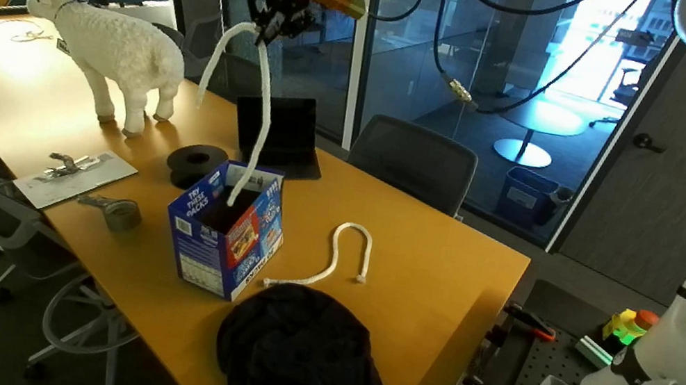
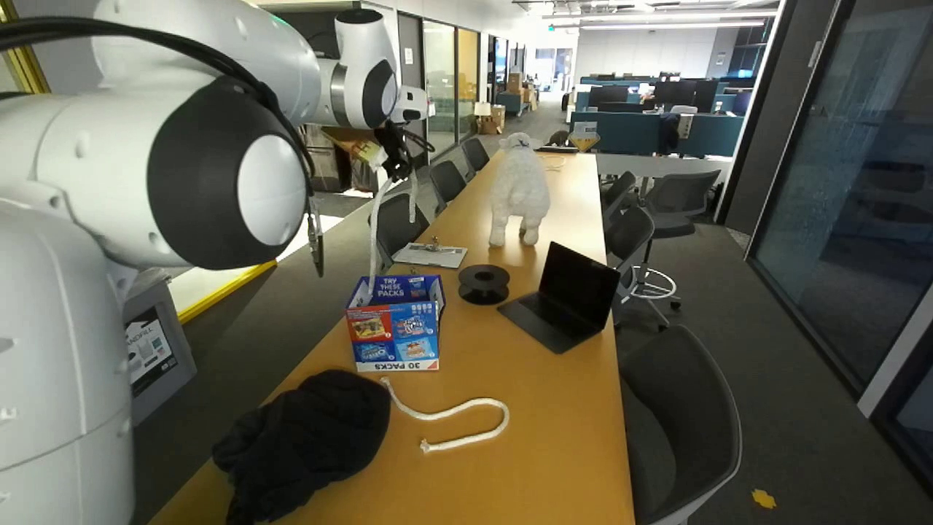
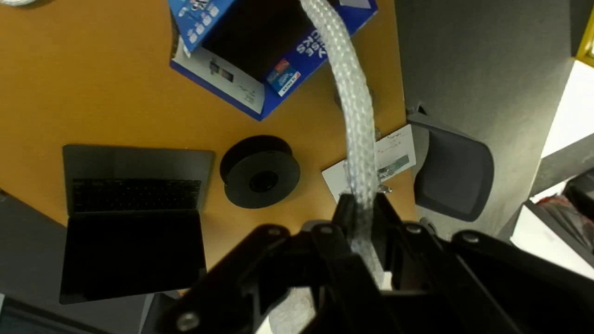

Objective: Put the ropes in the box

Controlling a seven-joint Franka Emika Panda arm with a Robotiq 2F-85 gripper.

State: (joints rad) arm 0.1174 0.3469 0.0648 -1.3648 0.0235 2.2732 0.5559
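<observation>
Table (image 1: 430, 257): the box (image 1: 200, 262) stands below the gripper (image 1: 262, 36), which clamps one rope (image 1: 266, 119), long end hanging into the box, short end outside; second rope (image 1: 334, 247) lies nearby. Lowering appears required.

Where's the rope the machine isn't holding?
In an exterior view, the loose rope lies on the table, right of the black bag and in front of the blue box.

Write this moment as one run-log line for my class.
pincer: shut on raised rope | lower end: at mouth of box | loose rope: on table, outside box | task: unfinished
</observation>
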